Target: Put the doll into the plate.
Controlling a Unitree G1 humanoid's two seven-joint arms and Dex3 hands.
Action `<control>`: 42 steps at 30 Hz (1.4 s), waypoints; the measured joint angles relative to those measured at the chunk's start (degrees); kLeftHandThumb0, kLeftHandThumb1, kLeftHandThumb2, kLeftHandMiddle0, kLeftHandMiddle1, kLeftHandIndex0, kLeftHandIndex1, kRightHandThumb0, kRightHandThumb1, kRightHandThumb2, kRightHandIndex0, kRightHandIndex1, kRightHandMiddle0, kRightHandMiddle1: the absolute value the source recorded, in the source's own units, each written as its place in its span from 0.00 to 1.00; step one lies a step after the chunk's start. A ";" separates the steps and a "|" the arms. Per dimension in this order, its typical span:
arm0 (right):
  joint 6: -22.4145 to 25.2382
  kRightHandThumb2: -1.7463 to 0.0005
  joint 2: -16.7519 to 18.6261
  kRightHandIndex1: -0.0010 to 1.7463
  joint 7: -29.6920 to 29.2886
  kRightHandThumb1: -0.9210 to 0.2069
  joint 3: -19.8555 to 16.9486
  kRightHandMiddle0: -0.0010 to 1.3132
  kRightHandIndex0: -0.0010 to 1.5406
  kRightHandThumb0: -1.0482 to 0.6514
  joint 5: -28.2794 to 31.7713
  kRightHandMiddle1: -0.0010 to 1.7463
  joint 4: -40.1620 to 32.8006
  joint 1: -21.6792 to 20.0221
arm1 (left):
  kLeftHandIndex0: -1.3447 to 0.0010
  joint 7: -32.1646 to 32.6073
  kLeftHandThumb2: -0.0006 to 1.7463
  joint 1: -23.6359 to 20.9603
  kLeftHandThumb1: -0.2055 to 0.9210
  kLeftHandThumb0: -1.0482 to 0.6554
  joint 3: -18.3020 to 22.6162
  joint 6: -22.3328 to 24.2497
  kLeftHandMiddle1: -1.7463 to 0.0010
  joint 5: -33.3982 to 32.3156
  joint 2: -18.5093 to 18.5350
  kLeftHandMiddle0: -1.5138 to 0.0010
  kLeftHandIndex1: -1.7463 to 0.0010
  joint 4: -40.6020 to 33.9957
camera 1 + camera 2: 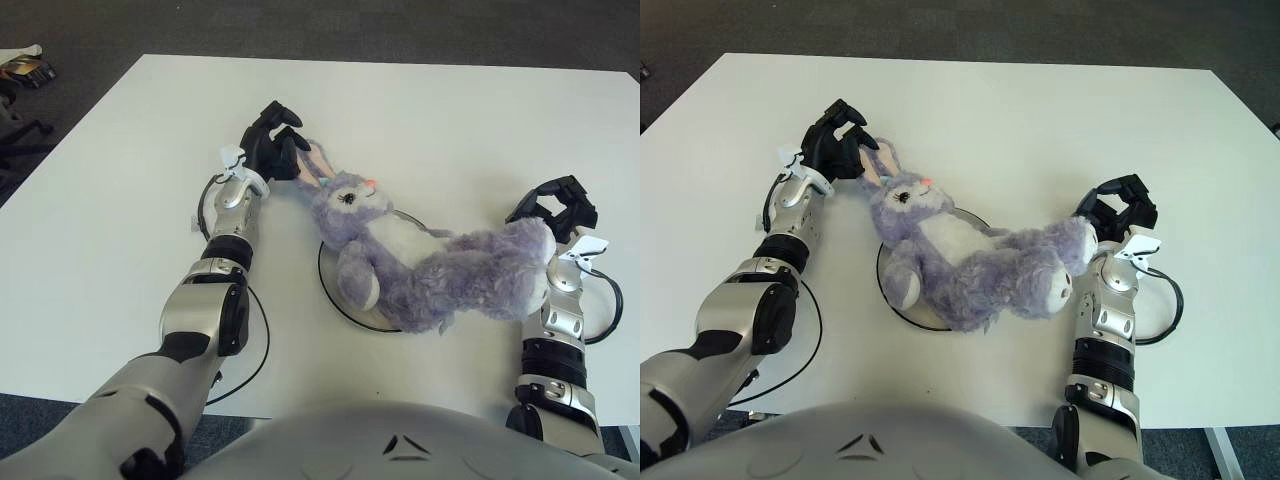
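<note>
2 hands at the doll point(420, 260), which lies across the plate point(335, 295) (mostly covered): left hand point(272, 142) grasping an ear, right hand point(556, 208) empty, fingers curled; release remains.

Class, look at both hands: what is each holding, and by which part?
The left hand grips the doll by its ears. The right hand shows beside its feet, but a grasp cannot be confirmed.
</note>
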 measured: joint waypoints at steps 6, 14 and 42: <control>-0.01 0.17 -0.05 1.00 0.83 0.63 0.04 0.54 0.89 0.31 0.01 1.00 -0.02 0.10 | 0.54 -0.96 0.88 -0.13 0.30 0.61 3.28 3.29 0.00 -4.44 -1.56 0.58 0.00 -0.49; -0.18 0.18 -0.20 1.00 2.41 0.62 0.15 0.53 0.90 0.31 0.02 1.00 0.30 0.10 | 0.48 -1.03 0.97 -0.14 0.15 0.61 5.25 5.48 0.00 -6.65 -2.81 0.42 0.05 -1.96; 0.09 0.19 -0.60 1.00 3.41 0.60 1.75 0.52 0.90 0.32 -0.31 1.00 0.23 -0.05 | 0.42 14.99 0.99 2.89 0.11 0.61 3.75 -6.16 0.00 1.73 -3.70 0.41 0.08 -4.13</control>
